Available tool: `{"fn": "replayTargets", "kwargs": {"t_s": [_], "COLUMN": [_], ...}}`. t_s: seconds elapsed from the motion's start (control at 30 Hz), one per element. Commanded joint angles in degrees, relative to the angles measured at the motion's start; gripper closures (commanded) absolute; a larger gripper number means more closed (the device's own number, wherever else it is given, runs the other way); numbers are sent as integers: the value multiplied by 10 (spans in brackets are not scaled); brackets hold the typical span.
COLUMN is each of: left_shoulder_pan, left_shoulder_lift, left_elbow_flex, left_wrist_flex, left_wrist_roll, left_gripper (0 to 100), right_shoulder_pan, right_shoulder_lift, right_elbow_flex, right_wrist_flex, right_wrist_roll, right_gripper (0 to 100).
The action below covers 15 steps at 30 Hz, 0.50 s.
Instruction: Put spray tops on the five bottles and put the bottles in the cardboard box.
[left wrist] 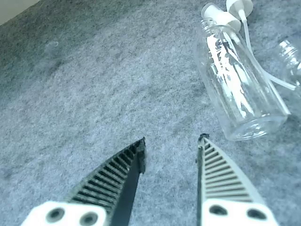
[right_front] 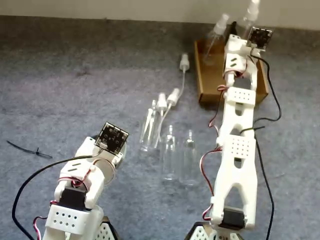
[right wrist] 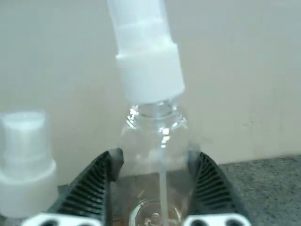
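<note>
My right gripper [right wrist: 155, 160] is shut on a clear bottle [right wrist: 153, 136] with a white spray top [right wrist: 149, 61], held upright over the cardboard box [right_front: 205, 85] at the far right. A second capped bottle [right_front: 216, 32] leans in the box beside it, its top [right wrist: 26, 155] close to my fingers. My left gripper [left wrist: 171, 141] is open above bare carpet, apart from a lying bottle [left wrist: 240, 89] with a loose spray top [left wrist: 218, 14] at its neck. Two uncapped bottles [right_front: 170, 152] [right_front: 189, 157] lie between the arms. Another spray top [right_front: 184, 62] lies farther back.
The surface is grey carpet [right_front: 75, 75]. A black cable tie [right_front: 30, 149] lies at the left. The right arm [right_front: 239, 150] stretches along the right side, with black cables trailing beside it. A pale wall runs behind the box.
</note>
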Motion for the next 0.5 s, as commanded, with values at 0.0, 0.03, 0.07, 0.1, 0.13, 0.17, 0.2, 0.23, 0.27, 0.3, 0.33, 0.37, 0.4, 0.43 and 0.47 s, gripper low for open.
{"fn": "replayTargets", "kwargs": {"t_s": [0.0,0.03,0.07,0.1,0.13,0.17,0.2,0.23,0.27,0.3,0.33,0.37,0.4,0.43,0.47], "left_shoulder_pan": [-7,-7,-7,-7,-7,-7,-7,-7,-7,-7,-7,-7,-7,-7,-7], "left_shoulder_lift": [0,0,0,0,0,0,0,0,0,0,0,0,0,0,0], "left_elbow_flex": [-3,-3,-3,-3,-3,-3,-3,-3,-3,-3,-3,-3,-3,-3,-3], "left_wrist_flex": [-10,-10,-10,-10,-10,-10,-10,-10,-10,-10,-10,-10,-10,-10,-10], "left_wrist_roll": [-3,-3,-3,-3,-3,-3,-3,-3,-3,-3,-3,-3,-3,-3,-3], "left_gripper": [822,822,822,822,822,822,822,822,822,822,822,822,822,822,822], "right_shoulder_pan": [5,5,5,5,5,5,5,5,5,5,5,5,5,6,6], "right_shoulder_lift": [-13,-13,-13,-13,-13,-13,-13,-13,-13,-13,-13,-13,-12,-12,-12], "right_elbow_flex": [2,5,6,6,6,6,6,6,6,6,6,6,6,6,6], "right_wrist_flex": [-14,-14,-14,-14,-14,-14,-14,-14,-14,-14,-13,-13,-13,-13,-13], "right_wrist_roll": [9,9,9,9,9,9,9,9,9,9,9,9,9,9,9], "right_gripper": [876,876,876,876,876,876,876,876,876,876,875,874,872,872,872]}}
